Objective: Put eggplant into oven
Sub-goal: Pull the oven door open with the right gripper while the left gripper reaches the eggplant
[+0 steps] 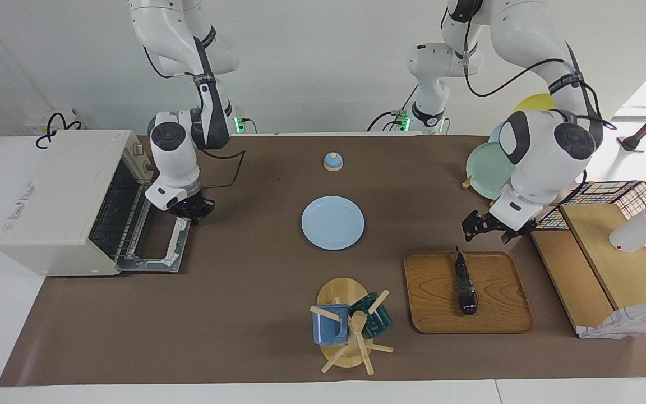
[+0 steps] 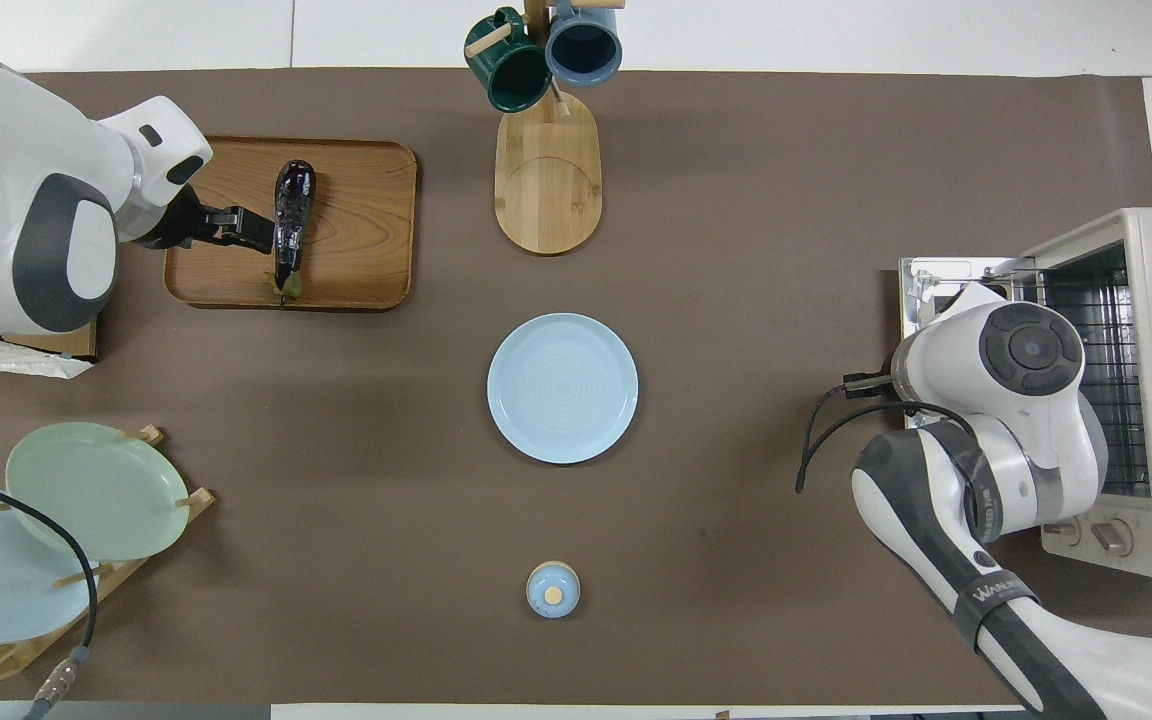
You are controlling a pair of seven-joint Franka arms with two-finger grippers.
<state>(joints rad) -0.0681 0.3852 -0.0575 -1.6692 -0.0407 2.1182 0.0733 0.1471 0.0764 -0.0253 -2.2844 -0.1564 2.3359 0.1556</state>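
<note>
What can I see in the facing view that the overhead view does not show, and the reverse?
Only the facing view shows the right gripper over the open door of the boxy cream-white oven; the overhead view hides it under the wrist. Both views show the oven's knobs. Both show the glossy dark purple eggplant lying on the wooden tray with the left gripper near it.

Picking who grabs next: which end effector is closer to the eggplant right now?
Left. The left end effector hangs beside the eggplant's body, over the wooden tray. The right end effector is by the oven's open door, at the table's right arm's end.
</note>
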